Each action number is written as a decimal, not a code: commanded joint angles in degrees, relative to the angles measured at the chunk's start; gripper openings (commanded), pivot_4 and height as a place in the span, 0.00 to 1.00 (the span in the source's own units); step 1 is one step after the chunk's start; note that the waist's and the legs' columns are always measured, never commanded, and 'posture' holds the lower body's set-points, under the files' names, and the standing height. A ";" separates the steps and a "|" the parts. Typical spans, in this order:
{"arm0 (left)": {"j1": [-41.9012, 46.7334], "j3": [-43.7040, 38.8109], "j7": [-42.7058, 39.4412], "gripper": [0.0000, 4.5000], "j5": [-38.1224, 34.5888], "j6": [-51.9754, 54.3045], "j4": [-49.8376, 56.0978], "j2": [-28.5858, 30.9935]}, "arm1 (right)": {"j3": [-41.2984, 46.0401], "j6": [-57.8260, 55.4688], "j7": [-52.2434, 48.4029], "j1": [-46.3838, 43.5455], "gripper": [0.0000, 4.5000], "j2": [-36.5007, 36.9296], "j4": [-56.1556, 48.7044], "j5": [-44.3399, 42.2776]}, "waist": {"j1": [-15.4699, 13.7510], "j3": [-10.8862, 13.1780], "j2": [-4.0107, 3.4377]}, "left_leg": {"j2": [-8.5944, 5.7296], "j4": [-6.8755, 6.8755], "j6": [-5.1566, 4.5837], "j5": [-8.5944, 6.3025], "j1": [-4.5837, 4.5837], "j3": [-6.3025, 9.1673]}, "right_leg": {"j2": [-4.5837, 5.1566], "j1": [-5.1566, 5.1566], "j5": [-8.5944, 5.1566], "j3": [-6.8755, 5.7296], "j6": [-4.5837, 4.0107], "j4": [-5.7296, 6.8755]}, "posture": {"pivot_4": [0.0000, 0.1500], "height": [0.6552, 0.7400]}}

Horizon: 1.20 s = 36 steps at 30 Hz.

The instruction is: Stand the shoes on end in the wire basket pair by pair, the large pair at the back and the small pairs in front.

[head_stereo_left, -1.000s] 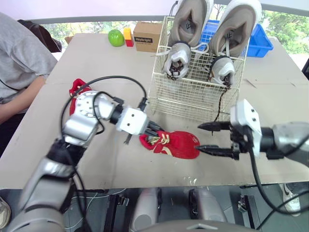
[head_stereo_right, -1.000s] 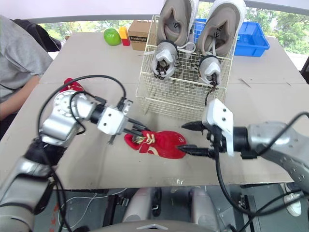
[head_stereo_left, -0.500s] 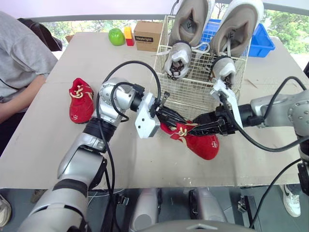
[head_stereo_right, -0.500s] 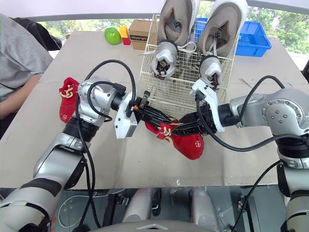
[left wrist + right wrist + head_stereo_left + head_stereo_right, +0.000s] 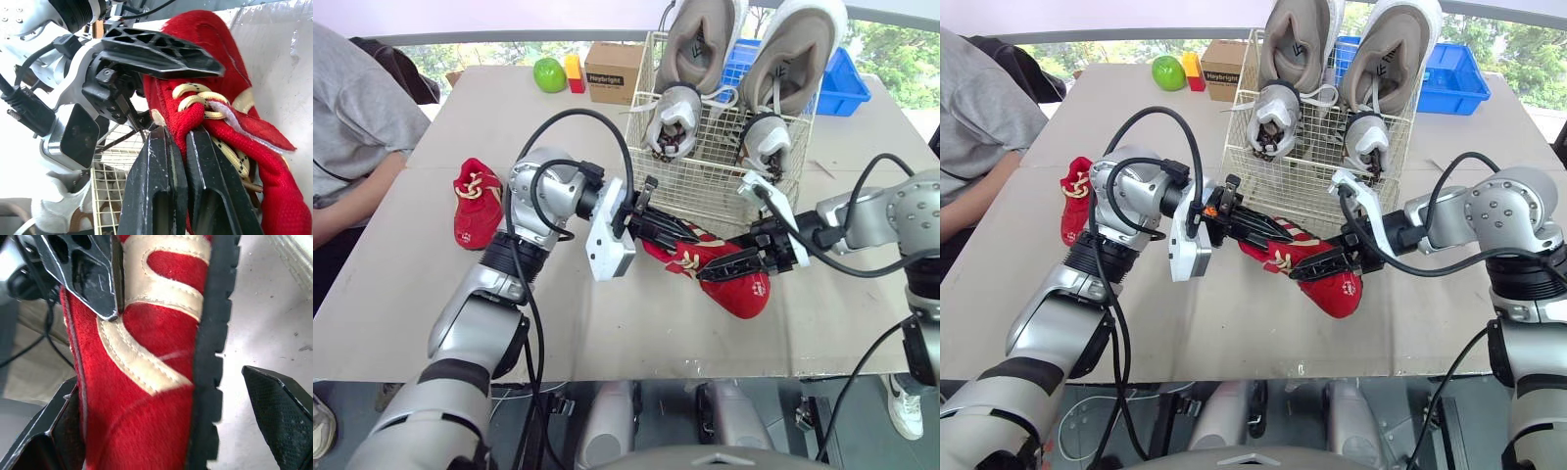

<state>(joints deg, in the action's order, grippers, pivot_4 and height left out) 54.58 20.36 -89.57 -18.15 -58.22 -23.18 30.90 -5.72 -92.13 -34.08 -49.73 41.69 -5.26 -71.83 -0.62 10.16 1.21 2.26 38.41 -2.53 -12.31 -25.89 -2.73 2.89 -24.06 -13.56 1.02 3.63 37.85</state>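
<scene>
The left gripper [image 5: 680, 238] pinches the laced top of a red shoe [image 5: 744, 292], at 6 o'clock of the wire basket [image 5: 705, 191]. The right gripper [image 5: 720, 260] straddles the shoe, fingers spread.

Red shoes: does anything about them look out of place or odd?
One red shoe lies alone on the left of the table, far from its mate, which the left claw holds tilted in front of the wire basket. Nothing looks damaged.
</scene>
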 commanded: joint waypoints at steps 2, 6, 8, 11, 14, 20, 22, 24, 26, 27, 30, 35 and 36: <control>0.56 -0.86 1.05 0.00 -1.56 -1.19 2.27 0.89 | 2.60 -0.37 0.52 -2.22 0.98 0.88 2.61 -6.14 | 0.12 0.00 0.00 | 0.00 0.00 0.00 0.00 0.02 -0.01 | 0.00 0.00 0.00 0.01 0.00 0.01 | 1.00 1.00; 0.19 -0.48 0.71 0.00 -2.42 -0.92 2.93 1.36 | 2.66 -0.37 1.94 -3.00 0.98 1.12 4.45 -9.38 | 0.19 0.00 0.00 | 0.00 0.00 0.00 0.00 0.02 -0.01 | -0.02 0.00 0.00 0.01 0.00 0.02 | 1.00 1.00; 0.00 -0.32 0.63 0.00 -3.27 -0.59 3.74 1.42 | 2.25 -0.37 2.73 -2.86 0.98 1.23 4.67 -10.02 | 0.18 0.00 0.00 | 0.01 0.00 0.00 0.00 0.02 0.00 | -0.01 0.00 0.00 0.01 0.00 0.02 | 1.00 1.00; -0.26 -0.14 0.78 0.00 -3.78 -0.35 4.68 1.35 | 1.76 -0.37 4.29 -2.76 0.98 0.81 5.80 -10.85 | 0.16 0.00 0.00 | 0.03 0.00 0.00 0.00 0.01 0.00 | -0.01 0.00 0.00 0.01 0.00 0.01 | 1.00 1.00; -0.69 -0.21 0.78 0.00 -4.26 0.02 5.49 1.48 | 1.37 -0.37 5.21 -2.49 0.87 1.12 6.26 -11.53 | 0.20 0.00 0.00 | 0.03 0.00 0.00 0.00 0.02 -0.01 | -0.01 0.00 0.00 0.01 0.00 0.02 | 1.00 1.00; -1.24 -0.78 0.95 0.00 -4.79 0.91 6.08 1.46 | 1.24 -0.37 6.03 -1.66 0.33 2.41 6.22 -13.13 | 0.26 0.00 0.00 | 0.02 0.00 0.00 0.00 0.02 -0.01 | -0.02 0.00 0.00 0.02 0.00 0.02 | 1.00 1.00; -1.52 -1.17 1.11 0.00 -5.13 2.80 6.09 1.70 | 1.60 -0.37 6.40 -1.18 0.17 2.47 5.59 -13.46 | 0.26 0.00 0.00 | 0.02 0.00 0.00 0.00 0.02 0.00 | -0.02 0.00 0.00 0.01 0.00 0.02 | 1.00 1.00; -2.68 -2.03 0.05 0.00 -9.59 10.41 8.64 3.00 | 2.35 -0.37 6.77 -0.22 0.10 2.59 4.14 -13.60 | 0.40 0.00 0.00 | 0.03 0.00 0.00 0.00 0.02 0.00 | -0.03 0.00 0.00 0.01 0.00 0.02 | 1.00 1.00; -4.20 -4.11 4.69 0.24 -12.19 24.56 12.06 4.96 | 4.00 0.04 7.79 1.38 0.09 2.50 2.49 -14.07 | 0.60 0.00 0.00 | 0.08 -0.01 0.00 0.00 0.01 0.08 | -0.02 0.00 0.00 0.01 0.01 0.02 | 1.00 1.00; -4.76 -4.70 5.71 0.34 -12.65 28.81 13.30 5.88 | 4.66 0.33 8.33 2.09 0.08 2.49 1.89 -14.45 | 0.81 0.00 0.00 | 0.08 -0.01 0.00 0.00 0.00 0.09 | -0.02 0.00 0.00 0.00 0.01 0.01 | 1.00 1.00; -7.77 -7.01 9.54 0.61 -18.67 45.65 19.82 10.08 | 7.60 2.31 10.49 5.73 0.07 2.97 -1.47 -17.12 | 1.29 0.01 -0.01 | 0.08 -0.01 0.00 0.00 0.00 0.17 | -0.03 0.00 -0.01 -0.02 0.03 0.04 | 1.00 1.00; -17.98 -17.78 28.12 0.83 -47.66 88.50 31.46 22.15 | 19.24 14.24 13.92 20.56 0.07 4.93 -21.63 -24.24 | 2.05 0.03 -0.06 | 0.23 -0.10 0.01 0.00 -0.03 0.37 | 0.00 -0.05 -0.12 -0.11 0.21 0.08 | 1.00 1.00; -20.32 -20.03 31.61 0.83 -50.57 91.10 32.89 21.95 | 21.63 18.68 14.54 22.11 0.07 3.28 -24.57 -25.42 | 2.05 0.04 -0.07 | 0.22 -0.10 0.01 0.00 0.03 0.39 | 0.00 -0.03 -0.17 -0.16 0.26 0.13 | 1.00 1.00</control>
<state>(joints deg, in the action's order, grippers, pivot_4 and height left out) 35.23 3.16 -62.53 -62.90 27.79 4.80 53.44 11.02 -79.98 -19.91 -27.18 46.03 -24.30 -93.09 1.42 10.20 1.15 2.46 38.31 -2.52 -12.31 -25.85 -2.33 2.87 -24.08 -13.72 0.83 3.89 38.00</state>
